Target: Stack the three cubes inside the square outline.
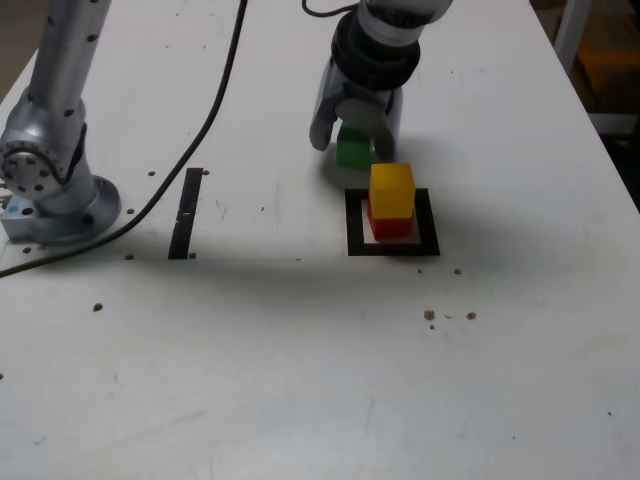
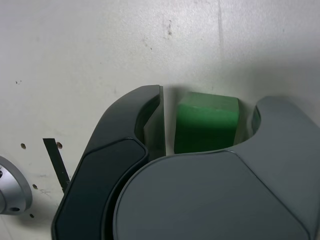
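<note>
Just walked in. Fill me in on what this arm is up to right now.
The single robot arm is stacking small coloured cubes. A yellow cube already sits on a red cube inside the black tape square outline on the white table. The gripper is down at the table just behind that stack, its jaws on either side of the green cube. A gap still shows on one side in the wrist view, so it is not yet clamped.
</note>
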You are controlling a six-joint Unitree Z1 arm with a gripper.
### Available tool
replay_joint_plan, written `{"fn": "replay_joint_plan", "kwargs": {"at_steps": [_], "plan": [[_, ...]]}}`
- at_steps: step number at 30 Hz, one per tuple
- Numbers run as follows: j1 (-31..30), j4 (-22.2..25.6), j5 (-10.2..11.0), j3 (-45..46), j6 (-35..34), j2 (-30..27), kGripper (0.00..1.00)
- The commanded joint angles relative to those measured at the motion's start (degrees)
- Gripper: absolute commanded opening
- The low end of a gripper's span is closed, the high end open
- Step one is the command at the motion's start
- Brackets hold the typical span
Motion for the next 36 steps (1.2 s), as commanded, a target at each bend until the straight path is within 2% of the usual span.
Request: {"fn": "replay_joint_plan", "kwargs": {"at_steps": [1, 5, 9, 14, 18, 21, 23, 29, 33, 36], "plan": [[0.3, 0.1, -0.5, -0.2, 0.5, 0.3, 0.53], [0.3, 0.6, -2.0, -0.5, 2.4, 0.7, 0.48], [0.3, 3.2, -3.0, -2.3, 4.3, 2.0, 0.47], [0.5, 4.2, -2.6, -3.3, 3.9, 1.9, 0.35], [0.3, 5.9, -1.2, -4.2, 1.9, 0.7, 0.27], [-0.3, 10.2, 0.4, -6.2, -0.8, -0.8, 0.25], [-1.1, 14.7, 1.4, -8.5, -2.8, -2.4, 0.25], [-6.7, 27.2, 2.2, -18.9, -8.2, -8.0, 0.25], [-10.4, 30.5, 0.3, -23.2, -11.4, -9.9, 0.25], [-11.9, 30.6, -3.1, -23.6, -13.3, -9.8, 0.25]]}}
